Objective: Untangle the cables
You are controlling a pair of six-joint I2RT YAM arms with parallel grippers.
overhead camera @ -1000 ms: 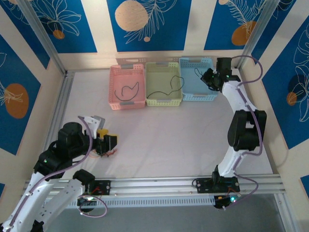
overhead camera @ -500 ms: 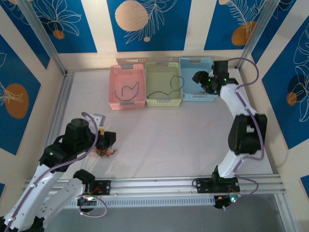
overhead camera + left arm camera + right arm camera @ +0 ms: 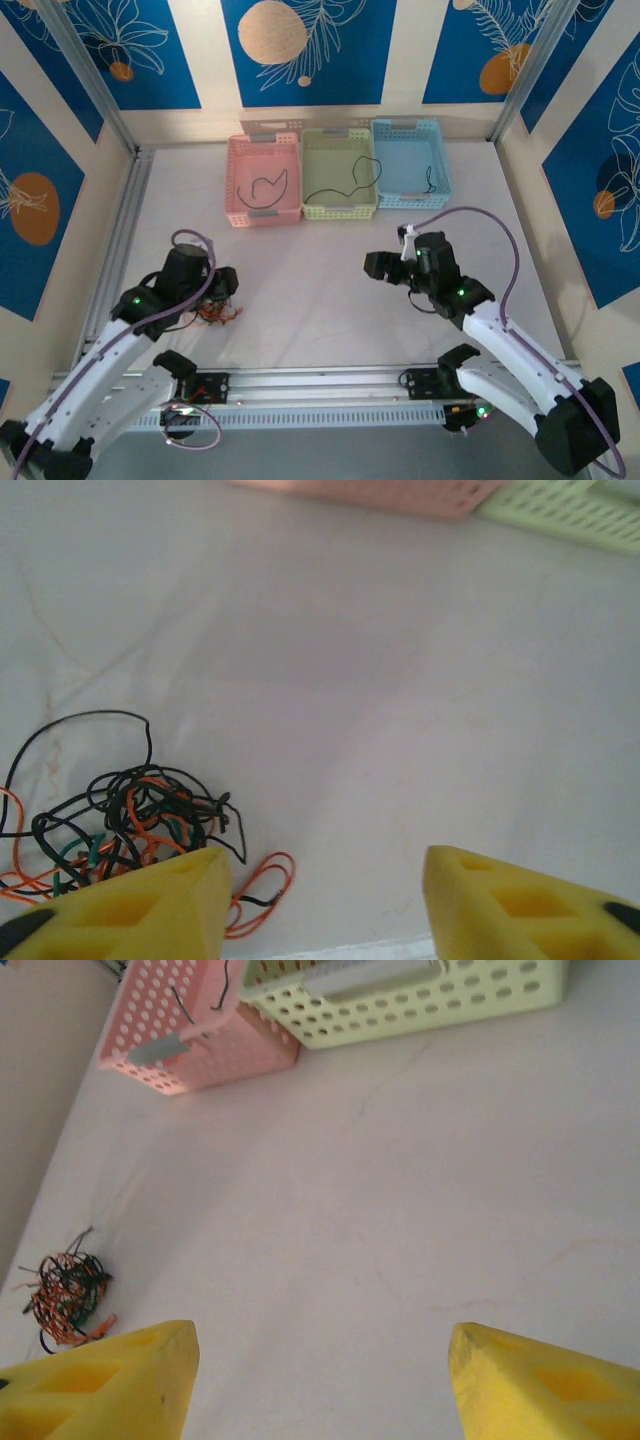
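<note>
White counter (image 3: 330, 300), walled on three sides. All places are taken from the pink basket (image 3: 232, 185).

Baskets:
- The pink basket sits at the far edge.
- The green basket (image 3: 340, 135) touches its right side.
- The blue basket (image 3: 410, 127) is one place further right, against the green one.

Left hand (image 3: 224, 284): near side of the pink basket, well apart from it and a little to its left. Wrist view has both yellow fingers (image 3: 130, 905) spread, with only bare counter between them. Released, holding nothing.

Right hand (image 3: 385, 266): also near side of the pink basket, but far off to its right, about midway across the counter. Jaws wide apart in its wrist view, bare counter between. Released, empty.

Tangle of cables (image 3: 214, 314): a small knot of black and orange strands with a bit of green. It lies flat on the counter, straight toward the near edge from the pink basket's left end. It sits just beside the left hand, on its near side. In the left wrist view the knot (image 3: 110, 825) lies at the left-hand finger, outside the gap and partly hidden behind the pad; contact cannot be told. It is well apart from the right hand.

Loose strands:
- curled black cable (image 3: 268, 187) inside the pink basket
- long black cable (image 3: 345, 185) in the green basket
- short black cable (image 3: 428, 178) in the blue basket
</note>
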